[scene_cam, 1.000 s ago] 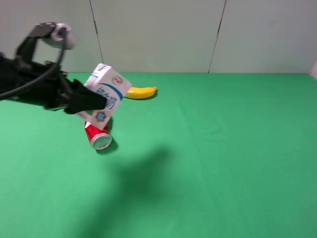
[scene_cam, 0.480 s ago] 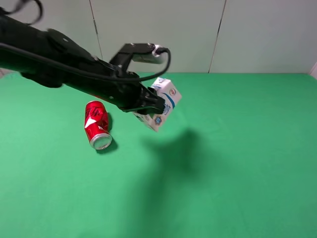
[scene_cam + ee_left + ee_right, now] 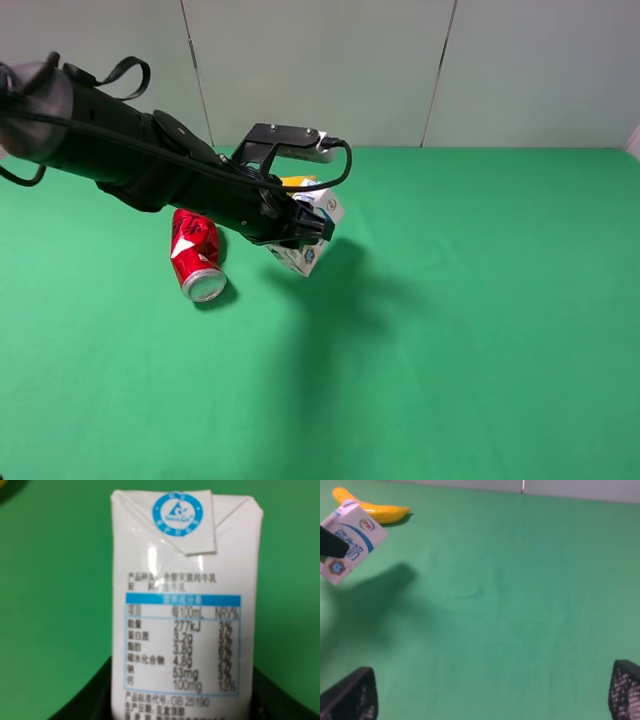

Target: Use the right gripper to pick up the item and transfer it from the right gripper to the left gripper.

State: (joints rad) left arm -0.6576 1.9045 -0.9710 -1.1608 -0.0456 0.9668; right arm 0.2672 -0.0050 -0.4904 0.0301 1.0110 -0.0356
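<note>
The item (image 3: 307, 240), a white milk carton with blue print, hangs tilted above the green table with my left gripper (image 3: 300, 226) shut on it. In the left wrist view the item (image 3: 182, 605) fills the picture, its nutrition panel facing the camera, and the left gripper (image 3: 185, 707) clamps its lower end between black fingers (image 3: 92, 697). The right wrist view shows the item (image 3: 351, 539) far off, near the banana. My right gripper (image 3: 487, 692) stands open over bare cloth, holding nothing. It is outside the exterior view.
A red soda can (image 3: 195, 253) lies on its side on the green table (image 3: 480, 330), just left of the held carton. A yellow banana (image 3: 375, 511) lies behind it near the back wall, mostly hidden by the arm in the exterior view.
The left arm swung right across the can with the carton, then drew back slightly left and lower. The carton stays gripped. The right gripper stays open.
</note>
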